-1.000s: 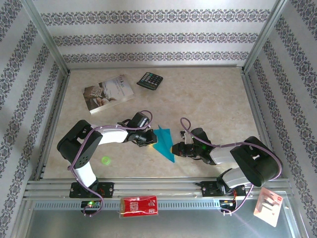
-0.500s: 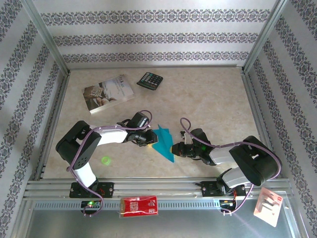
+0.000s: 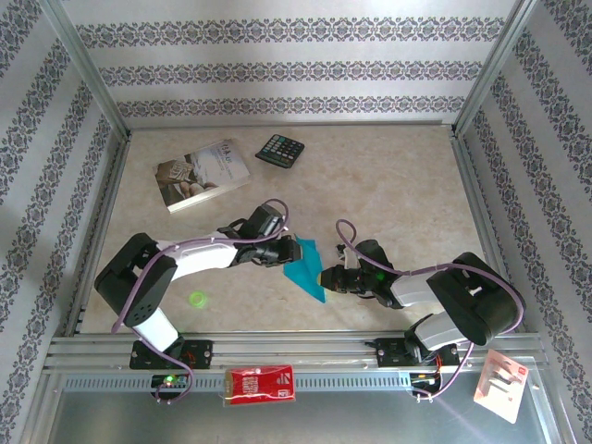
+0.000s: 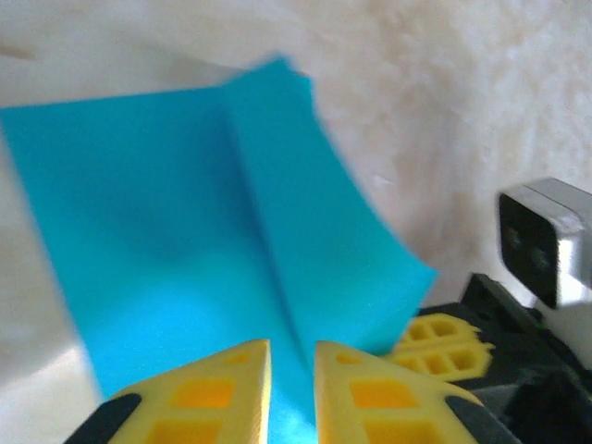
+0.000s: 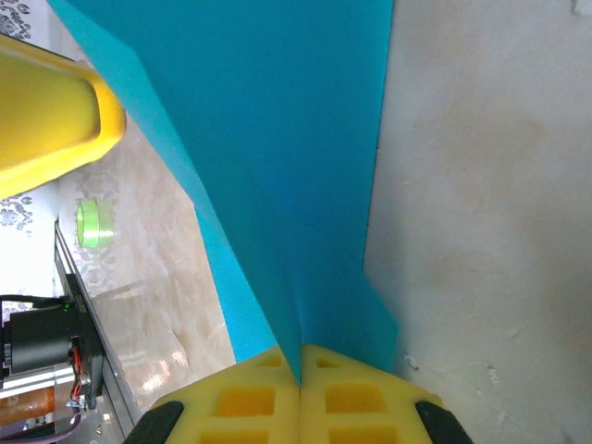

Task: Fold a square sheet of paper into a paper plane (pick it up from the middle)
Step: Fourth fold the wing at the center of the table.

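The sheet of paper (image 3: pixel 306 269) is turquoise-blue, folded to a pointed shape with a lengthwise crease, and sits between my two grippers at the table's near middle. My right gripper (image 3: pixel 325 277) is shut on its folded ridge (image 5: pixel 277 139), with the right gripper (image 5: pixel 301 365) showing its yellow pads pressed together on the crease. My left gripper (image 3: pixel 289 252) is above the paper's left edge. In the left wrist view the left gripper (image 4: pixel 292 370) has a narrow gap between its jaws, over the paper's crease (image 4: pixel 185 213), so it is slightly open. The paper plane is this part-folded sheet.
A pale printed book (image 3: pixel 202 174) and a black calculator (image 3: pixel 280 150) lie at the back left. A small green ring (image 3: pixel 197 299) sits on the table near the left arm. A red packet (image 3: pixel 261 384) and a white packet (image 3: pixel 500 384) lie on the front rail.
The left arm has stretched to the right and its gripper has lifted off the paper's left edge. The right arm has held still.
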